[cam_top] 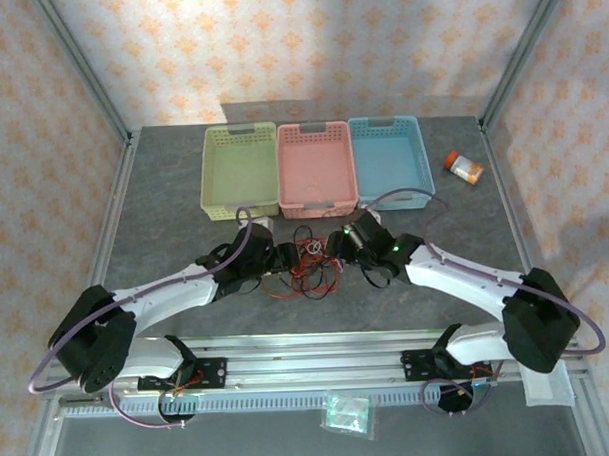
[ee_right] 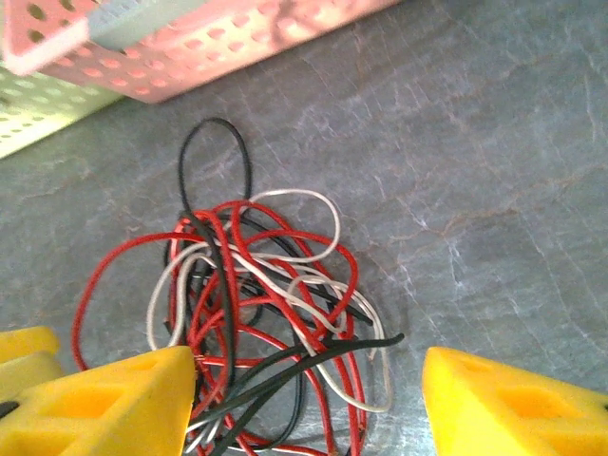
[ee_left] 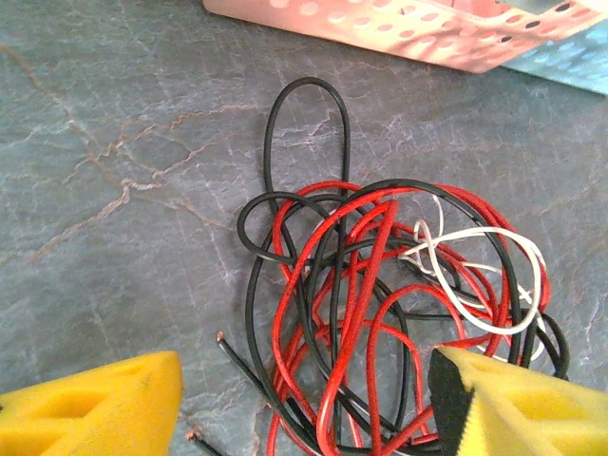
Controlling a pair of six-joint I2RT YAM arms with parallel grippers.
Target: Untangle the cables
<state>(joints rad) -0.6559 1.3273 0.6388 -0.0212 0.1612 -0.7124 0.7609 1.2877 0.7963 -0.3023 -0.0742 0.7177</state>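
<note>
**A:** Where's the tangle?
**B:** The cables (cam_top: pixel 308 264) are one clump on the desk (cam_top: pixel 164 223), centre of the top view. They sit just below the pink basket (cam_top: pixel 319 202), between the two claws.
**A:** Claw state?
**B:** The left claw (ee_left: pixel 304 418) is wide, with its yellow fingers (ee_left: pixel 95 408) either side of the clump's lower edge and nothing gripped. The right claw (ee_right: pixel 309 408) is wide too, also empty, and the clump sits left of centre in its view.
**A:** Handling?
**B:** My read is light, limp, thin and a bit slick. A pull probably drags the whole clump unless the other claw pins it. It needs a full pinch on one strand.
**A:** Grab where?
**B:** Best is the black loop (ee_left: pixel 306 133) poking out at the top of the left wrist view, clear of the rest. Second choice is the bare wire end (ee_left: pixel 220 337), lower left there. The white strand (ee_right: pixel 304 204) has a free outer arc too. I'd skip the red core (ee_left: pixel 351 313) because it has too many crossings.
**A:** Baskets?
**B:** The green basket (cam_top: pixel 241 175), the pink one and the blue basket (cam_top: pixel 387 165) stand in a row across the upper part of the top view. I see nothing in any of them. An orange bottle (cam_top: pixel 463 167) lies on the desk to the right of the blue one.
</note>
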